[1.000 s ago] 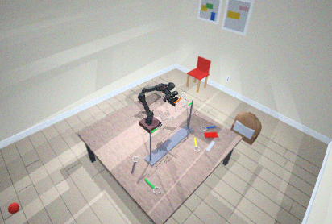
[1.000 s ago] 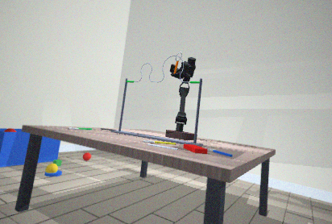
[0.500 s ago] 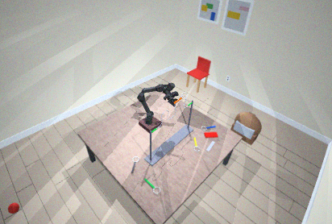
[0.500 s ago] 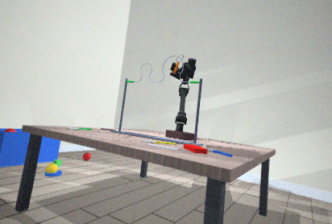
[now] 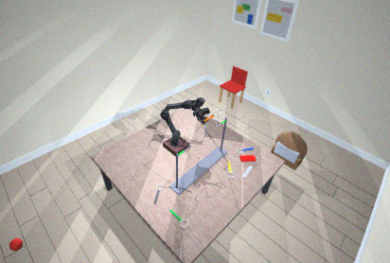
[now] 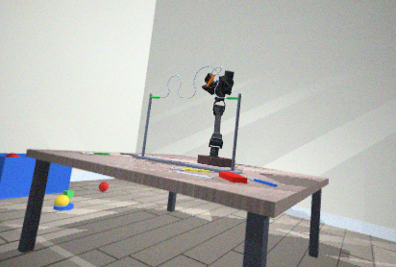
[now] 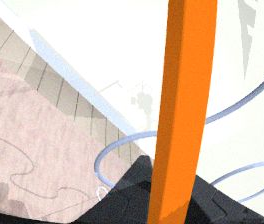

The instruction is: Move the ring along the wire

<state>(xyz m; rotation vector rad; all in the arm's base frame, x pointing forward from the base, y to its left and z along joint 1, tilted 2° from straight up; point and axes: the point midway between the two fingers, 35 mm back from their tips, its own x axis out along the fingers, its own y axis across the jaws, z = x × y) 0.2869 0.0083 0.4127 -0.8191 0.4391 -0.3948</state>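
Note:
My gripper (image 5: pixel 206 114) (image 6: pixel 210 84) (image 7: pixel 153 165) is shut on the orange handle (image 5: pixel 209 118) (image 6: pixel 210 81) (image 7: pixel 185 95), high above the table. The handle's ring (image 5: pixel 218 112) (image 6: pixel 217 70) is at the tall bend of the thin grey wire (image 7: pixel 243 104), on the side of the right post (image 6: pixel 236 133) in the exterior view. The ring is outside the wrist view, and the top and exterior views are too small to tell its clearance from the wire. One green part (image 5: pixel 223 122) (image 6: pixel 233 98) is by that post; the other green part (image 5: pixel 184 152) (image 6: pixel 155 97) is by the other post (image 5: pixel 177 173) (image 6: pixel 147 128).
The posts stand on a grey base bar (image 5: pixel 199 171). On the table lie a red block (image 5: pixel 247 158) (image 6: pixel 233 177), a blue-handled ring (image 5: pixel 248 149), a yellow-handled ring (image 5: pixel 230 167), a green-handled ring (image 5: pixel 176 216), a grey-handled ring (image 5: pixel 157 196) and a pale stick (image 5: pixel 247 171).

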